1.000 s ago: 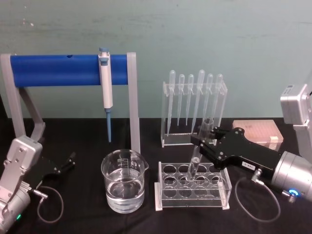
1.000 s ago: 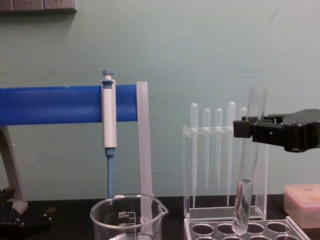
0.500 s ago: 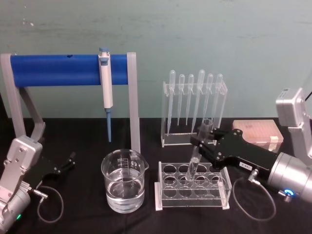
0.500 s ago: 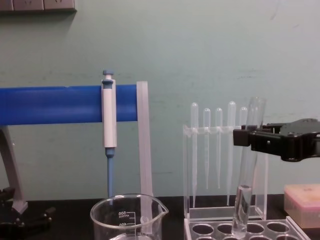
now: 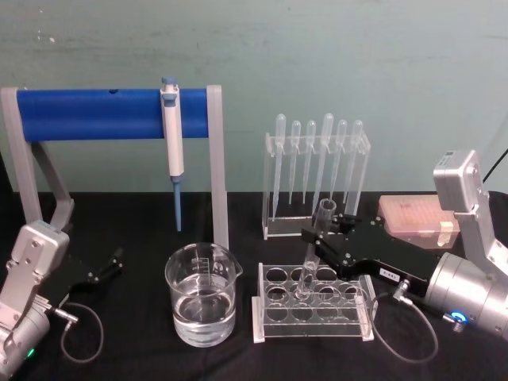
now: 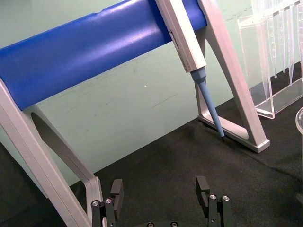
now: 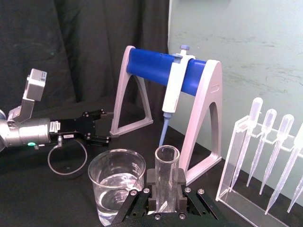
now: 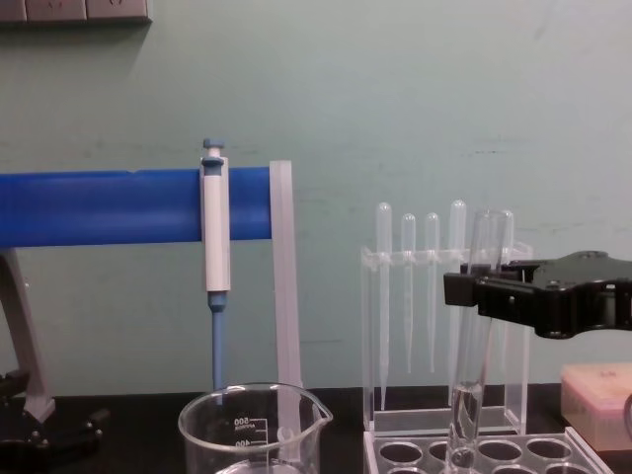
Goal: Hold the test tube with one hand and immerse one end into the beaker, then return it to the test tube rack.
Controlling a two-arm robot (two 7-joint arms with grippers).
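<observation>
In the chest view the lower edge cuts off the beaker [image 8: 254, 429] below its 400 mark, so its water level goes unseen there, and also cuts the bottom of the test tube [image 8: 472, 336], hiding how deep it sits in the clear rack [image 8: 474, 456]. The right claw [image 8: 472, 288] runs off the right edge. In the left wrist view the left claw [image 6: 161, 194] shows just its fingertips [image 6: 202, 185].

I count one test tube [image 5: 315, 248], one beaker [image 5: 202, 294], one pipettor [image 5: 171, 131] and six plastic pipettes [image 5: 310, 163]. There are two clear racks, the pipette rack [image 5: 274, 226] and the tube rack [image 5: 313, 312], plus one blue stand [image 5: 111, 113]. One pink box [image 5: 418, 217] sits on my bench [image 5: 143, 214], and I have two tools: left tool [image 5: 111, 263] and right tool [image 5: 324, 236].
</observation>
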